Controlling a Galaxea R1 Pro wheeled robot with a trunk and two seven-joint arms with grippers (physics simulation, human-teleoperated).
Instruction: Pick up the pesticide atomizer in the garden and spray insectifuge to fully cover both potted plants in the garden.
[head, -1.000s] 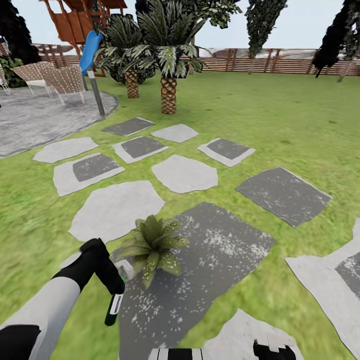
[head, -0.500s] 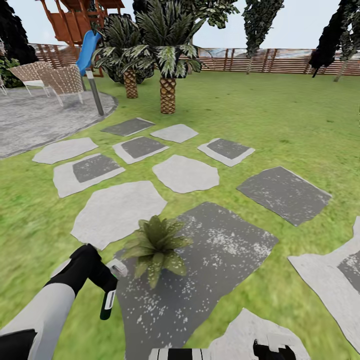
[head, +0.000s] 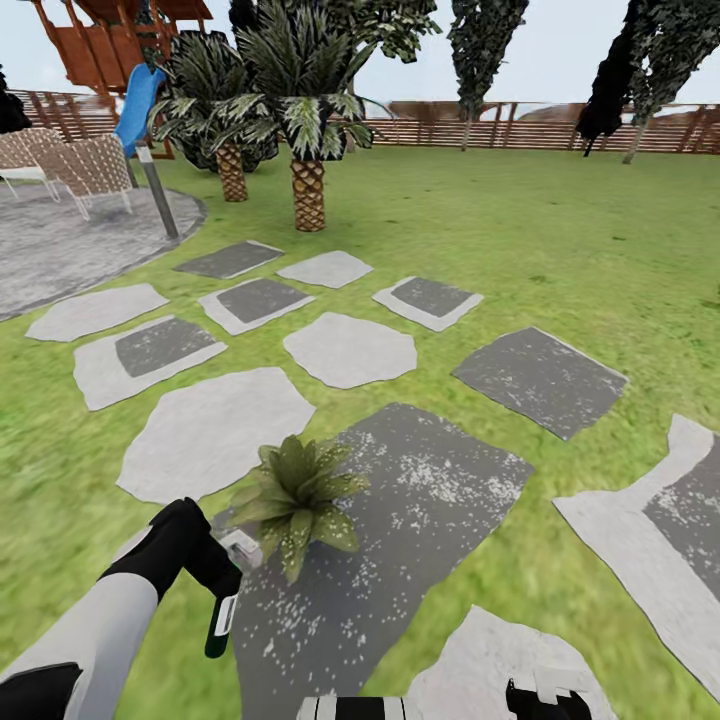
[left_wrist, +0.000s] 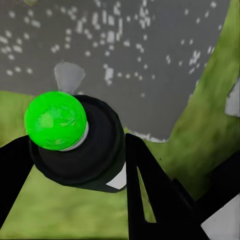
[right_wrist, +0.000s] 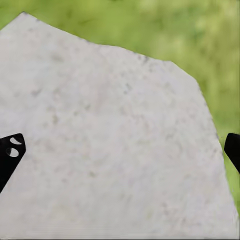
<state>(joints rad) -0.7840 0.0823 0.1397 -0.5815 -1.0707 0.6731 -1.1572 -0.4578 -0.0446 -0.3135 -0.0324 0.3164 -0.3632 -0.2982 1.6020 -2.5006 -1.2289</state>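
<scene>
My left gripper (head: 229, 577) is shut on the pesticide atomizer (head: 220, 622), a slim dark bottle with a white band that hangs down from the fingers. In the left wrist view the atomizer (left_wrist: 92, 152) shows a bright green ball end between two black fingers (left_wrist: 150, 192). One potted plant (head: 295, 496), a low olive rosette, sits just right of that gripper on the edge of a dark speckled stone (head: 400, 520). The second plant is out of view. My right gripper (head: 545, 698) is open at the bottom edge, with its fingertips (right_wrist: 10, 151) wide apart over a pale stone (right_wrist: 110, 145).
Flat grey stepping stones (head: 348, 348) lie scattered across the lawn ahead. Two palms (head: 306, 190) stand beyond them. A paved patio (head: 70, 250) with wicker chairs (head: 85, 165), a pole (head: 160, 198) and a blue slide are at the far left. A brown slatted fence (head: 520, 132) closes the back.
The whole head view has shifted, so the scene sits further left in the picture. My left gripper still holds the atomizer beside the plant, now slightly lower.
</scene>
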